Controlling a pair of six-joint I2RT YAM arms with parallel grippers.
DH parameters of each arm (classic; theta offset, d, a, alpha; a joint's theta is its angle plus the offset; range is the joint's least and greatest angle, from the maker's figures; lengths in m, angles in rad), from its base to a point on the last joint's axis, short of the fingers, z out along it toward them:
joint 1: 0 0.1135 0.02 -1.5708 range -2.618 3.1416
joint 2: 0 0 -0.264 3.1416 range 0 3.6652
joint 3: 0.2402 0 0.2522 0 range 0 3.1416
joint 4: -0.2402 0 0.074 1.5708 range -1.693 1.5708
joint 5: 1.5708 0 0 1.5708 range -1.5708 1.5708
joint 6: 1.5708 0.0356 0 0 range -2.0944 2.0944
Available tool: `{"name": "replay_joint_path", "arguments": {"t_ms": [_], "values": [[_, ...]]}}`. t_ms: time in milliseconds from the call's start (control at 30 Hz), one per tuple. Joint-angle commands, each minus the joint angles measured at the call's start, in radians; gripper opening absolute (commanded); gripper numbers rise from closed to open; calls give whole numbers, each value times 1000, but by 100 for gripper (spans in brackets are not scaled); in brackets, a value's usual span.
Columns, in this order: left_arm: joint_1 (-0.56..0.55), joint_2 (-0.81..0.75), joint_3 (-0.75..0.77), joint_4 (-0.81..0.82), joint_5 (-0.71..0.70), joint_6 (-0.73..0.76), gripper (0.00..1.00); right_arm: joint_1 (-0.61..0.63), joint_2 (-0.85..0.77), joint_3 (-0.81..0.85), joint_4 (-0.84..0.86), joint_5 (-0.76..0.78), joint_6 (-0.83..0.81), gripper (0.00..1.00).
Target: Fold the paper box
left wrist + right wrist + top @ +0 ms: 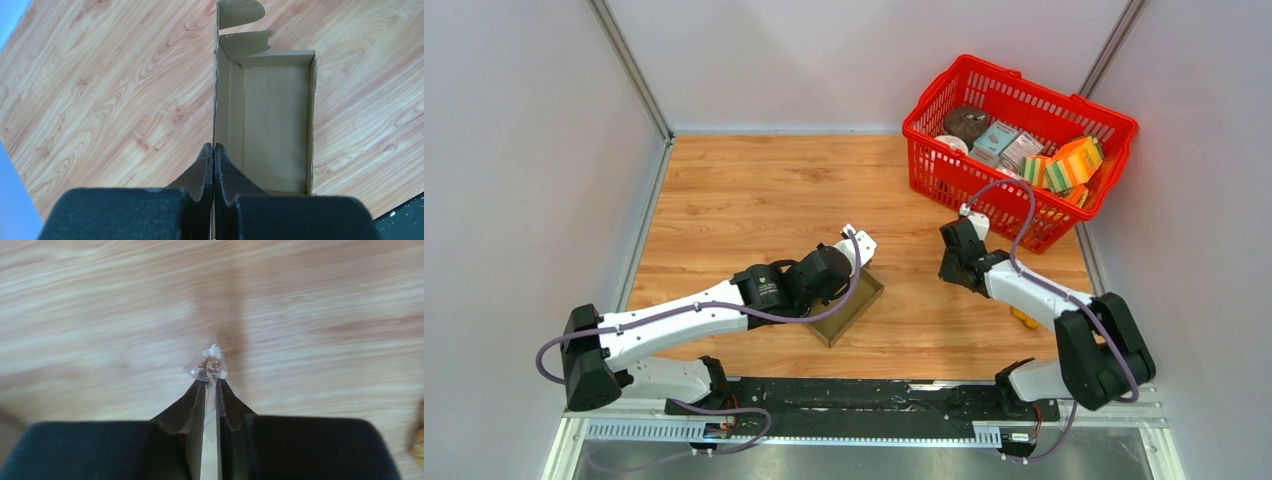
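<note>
1. The left jaws (213, 148) are clenched on the top edge of one long wall of the paper box (276, 125). The right jaws (212, 381) are nearly together, with only a thin pale gap between them. A tiny clear scrap (212, 363) with a brownish spot lies at their tips. I cannot tell if it is gripped or only touched.
2. The wooden desk (754, 190) carries everything.
3. The red basket (944, 175) stands at the far right corner, full of printed packages, well apart from the box.
4. The paper box lies in the middle of the desk near the front edge, under the left wrist. It is an open brown tray. Its walls are upright, and two rounded flaps stick out past the far end.
5. Step in hand, as I judge: the body is already formed and the left arm holds it steady. The end flaps are not yet tucked in.
6. The next move probably calls for the right arm, which is apart from the box. It should come over and push the flaps inward while the left grip stops the light cardboard from sliding.
</note>
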Motion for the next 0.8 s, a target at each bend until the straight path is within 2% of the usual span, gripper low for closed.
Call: {"name": "replay_joint_path", "arguments": {"t_ms": [0, 67, 100, 200, 233, 267, 300, 333, 367, 467, 533, 667, 767], "values": [[-3, 5, 26, 25, -3, -16, 0, 99, -160, 25, 23, -167, -10, 13], [-3, 7, 27, 25, -1, -21, 0, 149, -202, 26, 40, -238, 31, 13], [-3, 7, 27, 25, -4, -19, 0, 214, -234, 29, 49, -250, 48, 13], [-3, 7, 30, 24, -6, -22, 0, 345, -236, 56, 155, -350, 123, 15], [-4, 7, 32, 21, -10, -21, 0, 368, -223, 69, 243, -417, 144, 17], [-4, 7, 33, 19, -10, -21, 0, 388, -178, 74, 296, -460, 157, 27], [-3, 8, 33, 18, -12, -22, 0, 402, -151, 79, 400, -508, 166, 31], [-4, 8, 35, 16, -12, -21, 0, 399, -127, 97, 408, -569, 159, 37], [-4, 8, 35, 16, -12, -21, 0, 396, -107, 109, 395, -562, 137, 54], [-3, 13, 35, 21, -4, -22, 0, 371, -157, 88, 341, -493, 41, 77], [-3, 17, 35, 21, 5, -26, 0, 335, -185, 71, 327, -490, -33, 81], [-3, 8, 33, 18, 14, -27, 3, 281, -223, 74, 247, -468, -185, 81], [-3, -19, 30, 19, 20, -38, 25, 252, -200, 76, 276, -529, -278, 76]]}}
